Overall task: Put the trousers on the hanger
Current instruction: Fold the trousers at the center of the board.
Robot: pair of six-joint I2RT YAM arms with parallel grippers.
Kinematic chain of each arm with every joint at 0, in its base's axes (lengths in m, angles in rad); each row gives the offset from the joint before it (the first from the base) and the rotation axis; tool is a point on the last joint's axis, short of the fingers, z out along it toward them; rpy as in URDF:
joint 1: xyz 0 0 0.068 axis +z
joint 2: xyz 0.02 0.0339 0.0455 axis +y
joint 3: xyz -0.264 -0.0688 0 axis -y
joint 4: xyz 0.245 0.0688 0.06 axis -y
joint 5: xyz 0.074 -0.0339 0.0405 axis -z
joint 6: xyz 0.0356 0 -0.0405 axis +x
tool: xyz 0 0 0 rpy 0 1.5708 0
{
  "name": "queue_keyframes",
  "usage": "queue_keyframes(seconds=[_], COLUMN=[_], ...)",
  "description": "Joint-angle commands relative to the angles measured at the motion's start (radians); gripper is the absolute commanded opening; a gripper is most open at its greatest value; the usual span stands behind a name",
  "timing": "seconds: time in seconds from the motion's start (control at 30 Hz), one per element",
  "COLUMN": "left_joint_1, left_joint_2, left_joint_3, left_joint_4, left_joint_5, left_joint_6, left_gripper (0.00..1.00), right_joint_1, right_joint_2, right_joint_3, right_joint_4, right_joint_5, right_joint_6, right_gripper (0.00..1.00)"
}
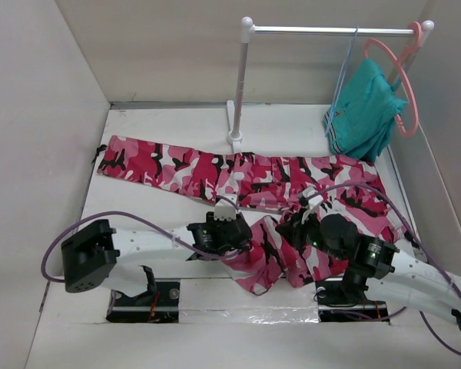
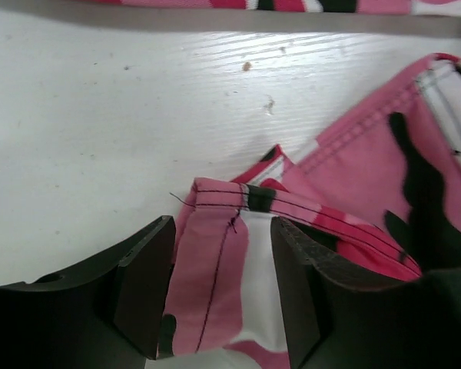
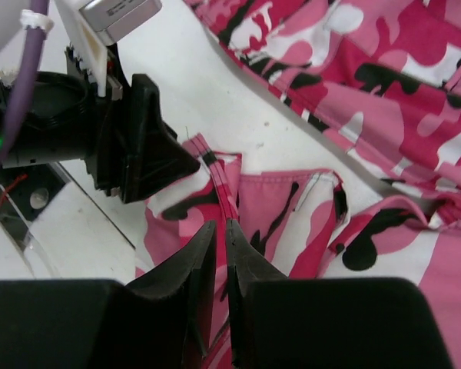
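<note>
The camouflage trousers [image 1: 177, 165] lie across the table, one leg stretched left and the other bunched up near the arms. My left gripper [image 1: 244, 237] stands open over that bunch; in the left wrist view a stitched hem of the trousers [image 2: 215, 269] lies between its spread fingers [image 2: 223, 231]. From the right, my right gripper [image 1: 281, 231] reaches into the same bunch. Its jaws [image 3: 221, 227] are pinched on a thin raised fold of the trousers [image 3: 292, 223]. The light-blue wire hanger [image 1: 343, 73] hangs on the rail at the back right, far from both grippers.
A white rack stands at the back, with its post [image 1: 242, 84] and top rail [image 1: 330, 31]. A teal garment [image 1: 365, 108] on a salmon-pink plastic hanger [image 1: 403, 84] hangs beside the wire hanger. Pale walls enclose the table on the left, back and right.
</note>
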Motion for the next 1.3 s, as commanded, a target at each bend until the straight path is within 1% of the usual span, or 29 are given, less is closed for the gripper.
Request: queue_keyframes(seconds=[0.0,0.1,0.2,0.27,0.33,0.37,0.4,0.47,0.5,0.53,0.57,0.63,0.7,0.73,0.77,0.8,0.83,0.87,0.93,0.97,1.07,1.17,1.2,1.27], left_joint_1=[-0.003,-0.003,-0.003,0.020,0.032,0.032,0.042,0.052,0.052,0.052,0.052,0.077,0.130,0.150,0.175,0.236,0.273,0.313,0.377,0.396,0.488,0.539,0.548,0.548], left_joint_2=[0.060,0.107,0.138,0.152,0.159,0.162,0.162,0.161,0.159,0.155,0.138,0.106,0.025,-0.017,-0.108,-0.161,-0.217,-0.326,-0.426,-0.504,-0.575,-0.597,-0.606,-0.653], left_joint_3=[0.048,0.057,0.070,0.071,0.068,0.057,0.050,0.036,0.034,0.030,0.022,0.023,0.051,0.066,0.098,0.115,0.132,0.160,0.186,0.209,0.287,0.364,0.375,0.385], left_joint_4=[-0.036,-0.015,0.010,0.059,0.097,0.109,0.123,0.154,0.153,0.140,0.124,0.093,0.045,-0.006,-0.030,-0.054,-0.082,-0.088,-0.102,-0.116,-0.214,-0.315,-0.335,-0.364], left_joint_5=[-0.126,-0.143,-0.158,-0.125,-0.100,-0.097,-0.088,-0.052,-0.049,-0.064,-0.086,-0.103,-0.123,-0.156,-0.170,-0.180,-0.181,-0.172,-0.164,-0.160,-0.158,-0.195,-0.216,-0.328], left_joint_6=[-0.061,-0.057,-0.043,-0.015,0.012,0.015,0.025,0.034,0.031,0.020,0.009,0.015,0.037,0.052,0.087,0.112,0.138,0.197,0.219,0.241,0.255,0.304,0.310,0.309], left_gripper=[0.51,0.58,0.59,0.59,0.50,0.43,0.32,0.19,0.07,0.02,0.00,0.00,0.00,0.00,0.00,0.00,0.00,0.00,0.00,0.00,0.00,0.00,0.00,0.00], right_joint_1=[-0.007,-0.007,-0.007,-0.007,-0.007,-0.007,-0.007,-0.007,-0.007,-0.007,-0.007,-0.007,-0.007,-0.007,-0.007,-0.007,-0.007,-0.007,-0.007,-0.007,-0.007,-0.007,-0.007,-0.007], right_joint_2=[-0.009,-0.027,-0.064,-0.091,-0.108,-0.116,-0.116,-0.118,-0.121,-0.121,-0.121,-0.116,-0.108,-0.095,-0.085,-0.072,-0.050,-0.039,-0.023,-0.010,0.005,0.019,0.031,0.040], right_joint_3=[-0.036,-0.049,-0.086,-0.091,-0.106,-0.106,-0.105,-0.088,-0.085,-0.085,-0.085,-0.076,-0.068,-0.066,-0.060,-0.041,-0.030,-0.021,-0.013,-0.014,-0.013,-0.010,-0.005,0.007], right_joint_4=[-0.020,-0.062,-0.040,-0.050,-0.042,-0.043,-0.051,-0.091,-0.100,-0.096,-0.093,-0.102,-0.094,-0.077,-0.071,-0.070,-0.074,-0.074,-0.041,-0.028,-0.002,0.030,0.027,0.018], right_joint_5=[-0.012,-0.026,-0.032,-0.032,-0.023,-0.020,-0.014,-0.004,0.009,0.016,0.025,0.032,0.040,0.042,0.042,0.042,0.042,0.040,0.028,0.023,0.005,-0.009,-0.009,-0.013], right_joint_6=[0.029,0.055,0.065,0.075,0.077,0.077,0.077,0.086,0.086,0.072,0.062,0.060,0.055,0.045,0.039,0.032,0.032,0.031,0.014,0.006,-0.001,-0.023,-0.027,-0.024], right_gripper=[0.16,0.16,0.16,0.17,0.17,0.17,0.17,0.17,0.18,0.18,0.18,0.18,0.18,0.19,0.19,0.19,0.19,0.19,0.19,0.19,0.19,0.19,0.19,0.19])
